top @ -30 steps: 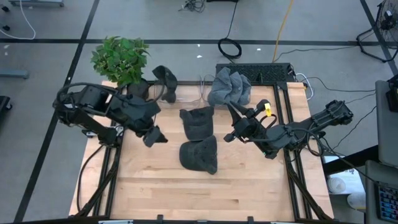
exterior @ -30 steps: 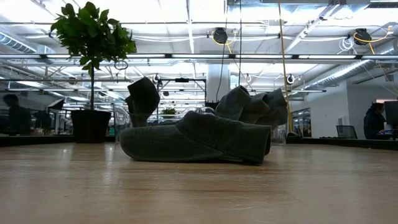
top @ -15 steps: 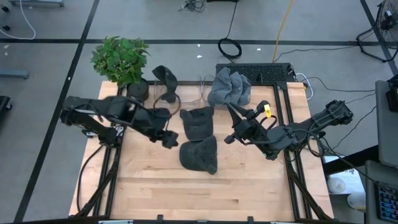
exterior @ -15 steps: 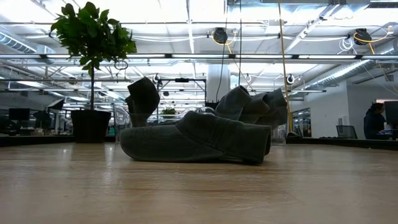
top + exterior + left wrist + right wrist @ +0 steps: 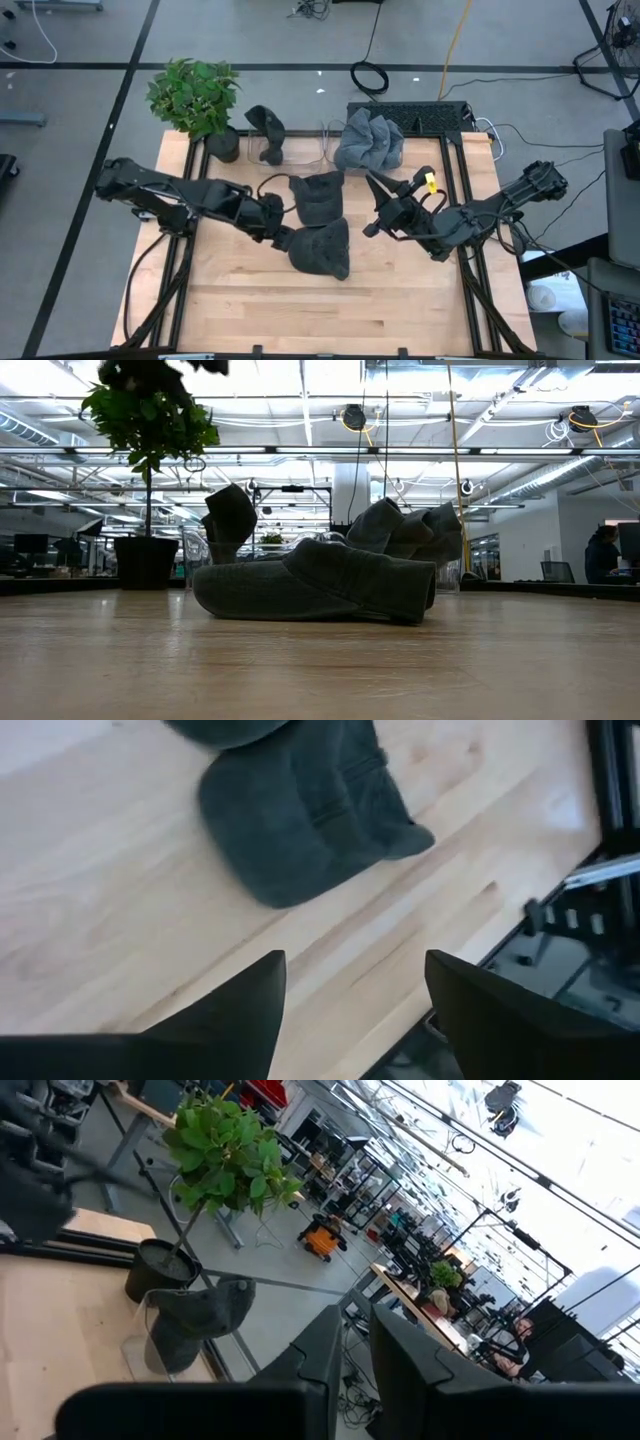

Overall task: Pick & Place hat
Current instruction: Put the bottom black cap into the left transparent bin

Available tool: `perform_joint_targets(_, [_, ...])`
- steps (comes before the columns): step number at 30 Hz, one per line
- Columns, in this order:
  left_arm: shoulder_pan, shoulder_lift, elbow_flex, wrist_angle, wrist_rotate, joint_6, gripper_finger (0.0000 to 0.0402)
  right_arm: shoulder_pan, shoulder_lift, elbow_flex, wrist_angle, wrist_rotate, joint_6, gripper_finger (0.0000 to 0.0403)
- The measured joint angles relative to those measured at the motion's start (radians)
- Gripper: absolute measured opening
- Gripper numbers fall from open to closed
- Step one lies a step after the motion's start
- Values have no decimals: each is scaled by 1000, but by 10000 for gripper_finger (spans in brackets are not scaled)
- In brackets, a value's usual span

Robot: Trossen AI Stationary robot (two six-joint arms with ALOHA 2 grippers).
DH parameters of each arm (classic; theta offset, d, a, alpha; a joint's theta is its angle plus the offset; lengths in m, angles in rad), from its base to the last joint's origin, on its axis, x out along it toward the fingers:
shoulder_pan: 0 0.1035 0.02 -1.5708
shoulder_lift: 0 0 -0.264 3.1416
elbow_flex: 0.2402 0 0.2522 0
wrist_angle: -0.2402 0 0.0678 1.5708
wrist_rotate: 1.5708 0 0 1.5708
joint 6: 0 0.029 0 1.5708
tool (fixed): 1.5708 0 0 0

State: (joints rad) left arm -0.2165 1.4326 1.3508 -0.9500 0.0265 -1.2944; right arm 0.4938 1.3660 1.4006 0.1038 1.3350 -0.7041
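Two dark grey hats lie flat on the wooden table: a near one (image 5: 322, 250) (image 5: 300, 810) and a farther one (image 5: 318, 195). In the low view they merge into one dark mound (image 5: 310, 590). My left gripper (image 5: 284, 236) (image 5: 350, 1005) is open, tilted down just left of the near hat and touching nothing. My right gripper (image 5: 375, 183) (image 5: 357, 1345) hangs shut and empty above the table's right half, pointing level toward the far left corner.
At the far edge stand a potted plant (image 5: 193, 95), a hat on a clear stand (image 5: 265, 130) (image 5: 200, 1315) and a pile of lighter grey hats (image 5: 368, 140). Black frame rails (image 5: 470, 290) border the table's right side. Bare wood (image 5: 260, 310) lies near the front edge.
My left gripper has come down and moved toward the table's right edge, from above the left half to just beside the near hat. Both hats lie as before.
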Motion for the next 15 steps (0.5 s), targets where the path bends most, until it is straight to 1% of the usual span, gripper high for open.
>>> perform_joint_targets(5, [0,-11,-174,211,13,-44,250,0,0,0,0,1,-18,43])
perform_joint_targets(7, [-1,-9,-238,291,17,-71,258,0,0,0,0,1,-19,43])
perform_joint_targets(10, [-4,-8,-325,360,16,-89,273,0,0,0,0,2,-22,43])
perform_joint_targets(15, [-11,-9,-441,559,-6,-104,298,0,0,0,0,2,-23,43])
